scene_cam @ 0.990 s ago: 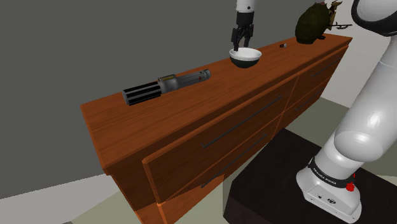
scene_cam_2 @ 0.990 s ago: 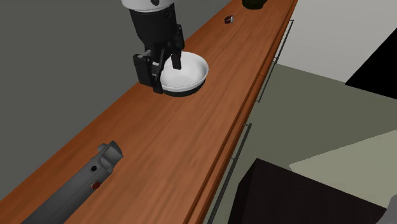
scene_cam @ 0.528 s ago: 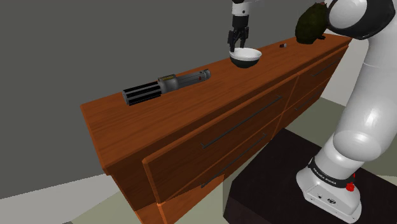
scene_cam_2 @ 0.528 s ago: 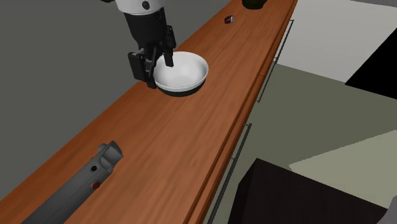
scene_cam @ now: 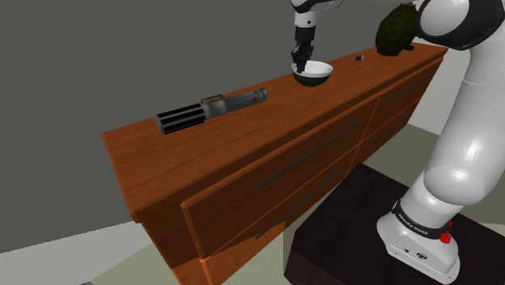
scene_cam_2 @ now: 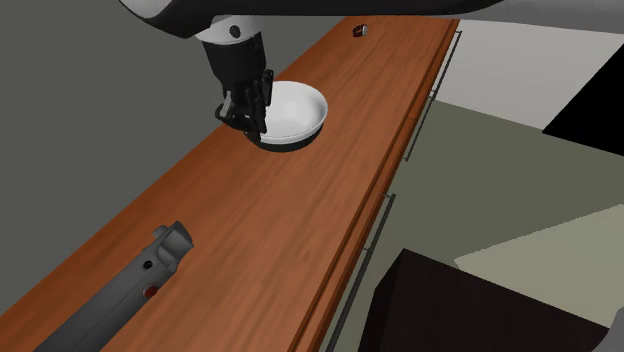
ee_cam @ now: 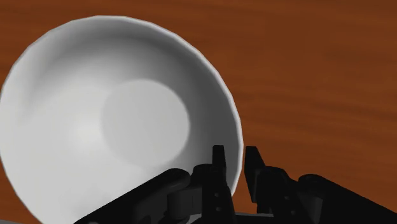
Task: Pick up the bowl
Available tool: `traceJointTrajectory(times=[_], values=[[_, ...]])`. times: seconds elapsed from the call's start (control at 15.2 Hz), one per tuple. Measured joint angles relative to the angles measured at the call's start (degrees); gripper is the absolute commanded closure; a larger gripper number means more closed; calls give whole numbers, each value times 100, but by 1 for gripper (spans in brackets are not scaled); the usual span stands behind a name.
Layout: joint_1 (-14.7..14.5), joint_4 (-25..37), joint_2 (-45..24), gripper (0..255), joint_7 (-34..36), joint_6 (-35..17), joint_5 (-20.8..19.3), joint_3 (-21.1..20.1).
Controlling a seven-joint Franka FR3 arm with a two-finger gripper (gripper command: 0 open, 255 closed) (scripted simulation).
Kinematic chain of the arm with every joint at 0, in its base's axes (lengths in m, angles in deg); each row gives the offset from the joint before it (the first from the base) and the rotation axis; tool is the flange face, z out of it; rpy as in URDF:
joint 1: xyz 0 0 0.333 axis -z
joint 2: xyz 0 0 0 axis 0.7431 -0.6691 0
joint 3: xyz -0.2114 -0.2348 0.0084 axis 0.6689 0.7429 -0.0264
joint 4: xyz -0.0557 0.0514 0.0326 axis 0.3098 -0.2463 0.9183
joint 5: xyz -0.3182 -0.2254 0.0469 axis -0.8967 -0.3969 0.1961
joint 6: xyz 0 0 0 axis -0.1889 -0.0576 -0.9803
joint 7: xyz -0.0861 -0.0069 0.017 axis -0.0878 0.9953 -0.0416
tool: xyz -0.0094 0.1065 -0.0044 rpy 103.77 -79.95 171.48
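Beneath the gripper [scene_cam: 300,66] stretches the flat top of a long reddish-brown wooden dresser [scene_cam: 235,133]. Its drawer fronts [scene_cam: 267,202], on the side turned away from the wall, carry thin dark bar handles [scene_cam: 307,155]. Behind the gripper rises a plain dark grey wall [scene_cam: 97,57], evenly lit. Well below the gripper lies a pale grey-green floor [scene_cam_2: 500,150] with a lighter patch, and past the floor's edge a black area [scene_cam_2: 600,105].
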State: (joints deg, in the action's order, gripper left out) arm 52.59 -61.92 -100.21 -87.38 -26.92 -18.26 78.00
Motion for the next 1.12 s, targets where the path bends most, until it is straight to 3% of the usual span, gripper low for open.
traceJointTrajectory(times=[0.53, 1.12], values=[[2, 49, -8, 255, -3, 37, 1, 0], [25, 859, -124, 255, -15, 736, 23, 7]])
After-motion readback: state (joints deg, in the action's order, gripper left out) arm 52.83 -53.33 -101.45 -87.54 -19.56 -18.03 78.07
